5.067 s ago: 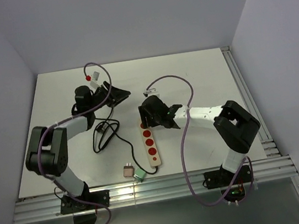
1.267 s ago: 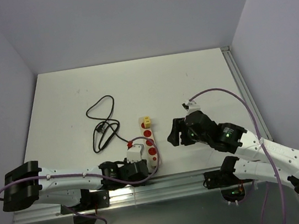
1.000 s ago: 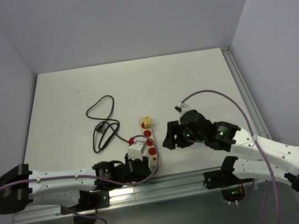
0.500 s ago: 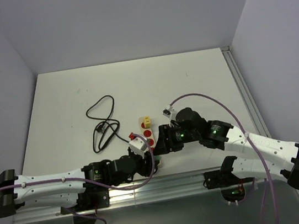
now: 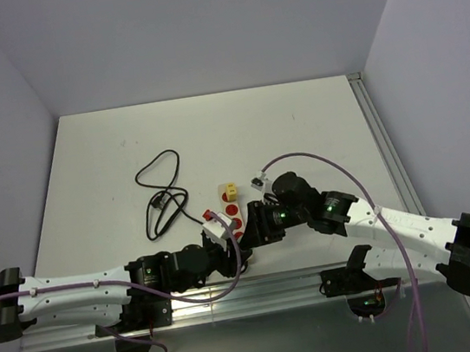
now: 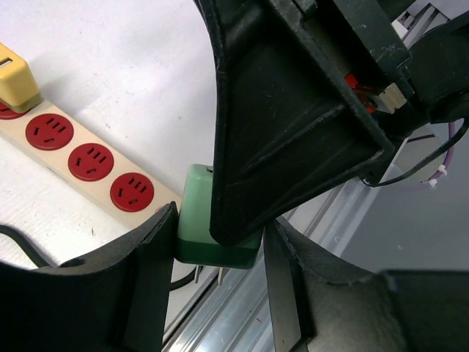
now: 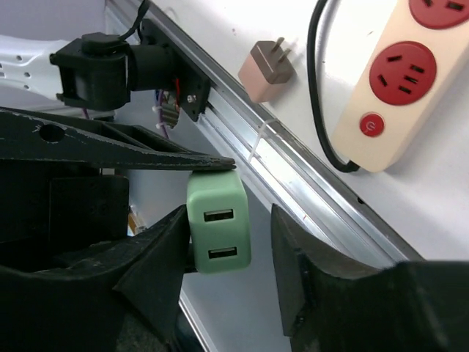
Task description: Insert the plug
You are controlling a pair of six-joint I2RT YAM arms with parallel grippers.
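Note:
My left gripper (image 6: 222, 238) is shut on a green USB charger plug (image 6: 216, 220) and holds it in the air over the table's near edge, prongs pointing down. My right gripper (image 7: 231, 227) is open around the same plug (image 7: 218, 220). Its left finger touches the plug and its right finger stands apart. The two grippers meet over the near end of the beige power strip (image 5: 232, 222), whose red sockets (image 6: 90, 161) are free. A yellow plug (image 5: 231, 190) sits in the strip's far end. In the top view the green plug is hidden between the grippers.
A pink plug (image 7: 269, 64) lies on the table by the near edge, beside the strip's black cord (image 7: 316, 88). The cord coils at the left (image 5: 164, 199). An aluminium rail (image 5: 260, 291) runs along the near edge.
My right gripper has moved up and toward the near edge, to the left gripper, and now brackets the green plug. My left gripper has moved toward the near edge and a little right, and now holds the plug.

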